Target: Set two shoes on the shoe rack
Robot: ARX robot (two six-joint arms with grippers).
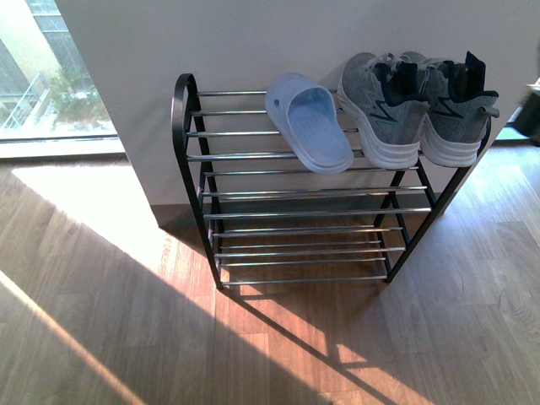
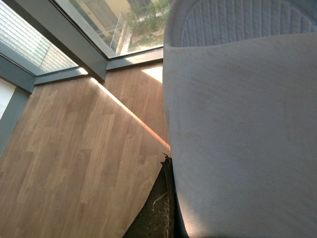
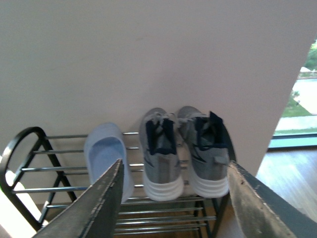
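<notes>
The shoe rack point(image 1: 182, 110) stands against the white wall. On its top tier lie one pale blue slide point(image 1: 308, 126) and, to its right, two grey sneakers point(image 1: 384, 105) point(image 1: 456, 110), heels outward. Only part of my right arm shows in the front view. A second pale blue slide point(image 2: 237, 129) fills the left wrist view, and my left gripper point(image 2: 198, 208) is shut on it; one dark finger point(image 2: 156, 213) presses its side, the other is hidden. My right gripper point(image 3: 174, 163) hangs open before the rack point(image 3: 29, 168), facing the slide point(image 3: 106, 151) and sneakers point(image 3: 161, 153) point(image 3: 205, 148), holding nothing.
A floor-length window point(image 1: 51, 76) is at the left, with sunlight and the rack's shadow across the wooden floor point(image 1: 126, 321). The white wall point(image 1: 253, 42) is right behind the rack. A dark blurred shape point(image 1: 531, 110) shows at the right edge.
</notes>
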